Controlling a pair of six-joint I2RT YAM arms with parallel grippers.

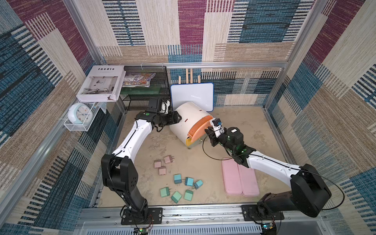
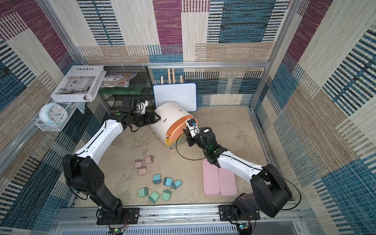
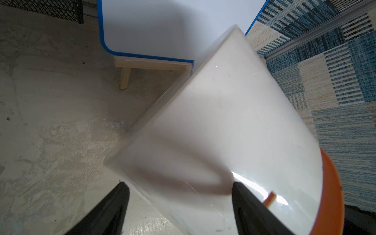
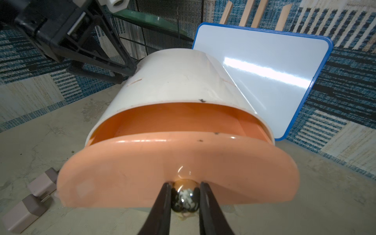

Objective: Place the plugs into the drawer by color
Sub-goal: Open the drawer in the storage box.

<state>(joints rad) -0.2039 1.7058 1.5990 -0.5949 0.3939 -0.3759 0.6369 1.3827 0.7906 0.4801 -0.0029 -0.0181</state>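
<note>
So, your right end effector (image 4: 184,184) is pinching the metal knob (image 4: 184,196) on the salmon-pink top drawer (image 4: 142,173). That drawer sits pulled partway out of the white cabinet (image 1: 186,118). The cabinet stands at the far middle of the table (image 1: 244,126), just in front of the whiteboard (image 1: 192,95).

Your left end effector (image 3: 178,183) is spread wide at the cabinet's far-left side, with the shell's edge between the fingers and one fingertip touching the white shell.

All nine plugs lie on the table, well apart from the cabinet, in both top views. The three pink plugs (image 1: 162,170) are the farthest of them, the three blue plugs (image 1: 189,181) are nearer and a bit right, and the three green plugs (image 1: 176,197) are nearest. Two pink trays (image 1: 240,179) lie side by side to their right, partly under your right arm.
</note>
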